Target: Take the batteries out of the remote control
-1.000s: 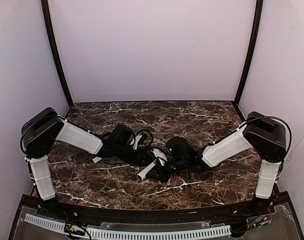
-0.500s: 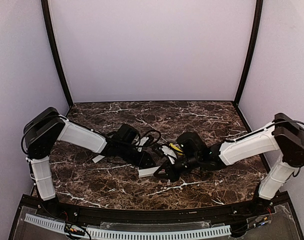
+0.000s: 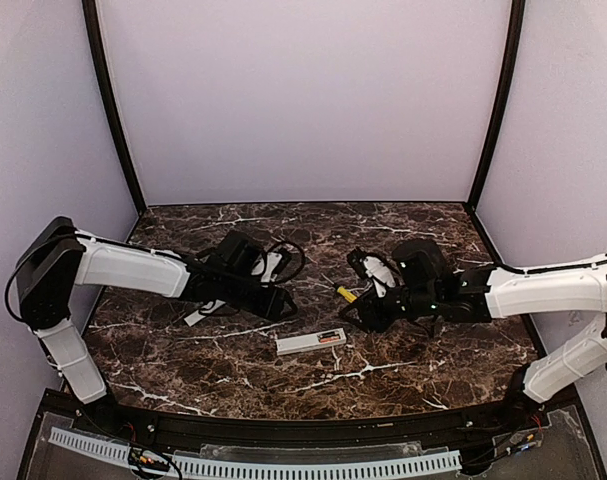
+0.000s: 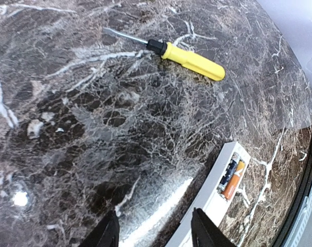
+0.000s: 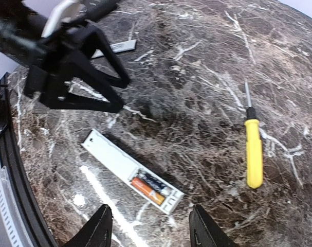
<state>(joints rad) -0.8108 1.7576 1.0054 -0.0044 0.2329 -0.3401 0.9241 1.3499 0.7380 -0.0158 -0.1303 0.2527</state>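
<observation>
Two batteries [image 5: 149, 188], one orange, one dark, sit side by side in the open bay of the remote control [image 3: 311, 342]. It lies flat on the table btwn the arms, bay up. Cover [image 5: 114, 47] is off, well apart. Left gripper [image 4: 154, 218] & right gripper [image 5: 149, 211]: jaws apart, both empty, clear of the remote. Step in hand, prob.: getting the cells out. Next move needs one gripper pinning the remote, the other prying w/ the screwdriver [image 4: 191, 59].
</observation>
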